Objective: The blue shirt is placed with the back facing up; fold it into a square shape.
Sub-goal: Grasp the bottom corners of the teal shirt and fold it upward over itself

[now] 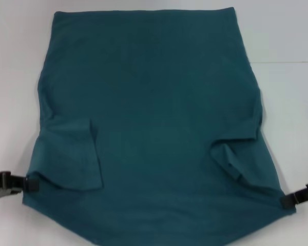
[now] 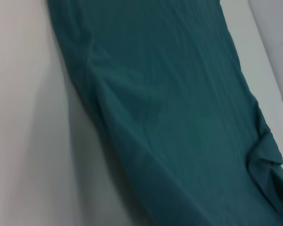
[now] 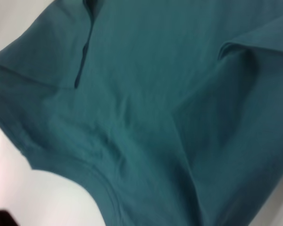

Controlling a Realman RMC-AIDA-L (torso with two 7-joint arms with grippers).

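Blue shirt [image 1: 154, 128] spread plain side up across white desk [image 1: 287, 31], far hem straight along the upper edge in the head view, both short sleeves folded inward onto the body. Left sleeve flap lying flat near the left side; right sleeve bunched and creased near the right side. Near edge of the shirt drawn taut between the two grippers, near corners pulled outward to either side. Left gripper [image 1: 31, 183] at the near left corner, closed on the blue shirt, cloth pinched at its tip. Right gripper [image 1: 288, 201] at the near right corner, likewise clamped on the blue shirt's edge. Left wrist view: blue shirt [image 2: 170, 117] running diagonally over the pale desk [image 2: 28, 141], a crumpled fold at one side. Right wrist view: blue shirt [image 3: 155, 117] filling most of the frame, folded sleeve edge and neckline seam visible, desk [image 3: 47, 197] showing beyond the neckline.
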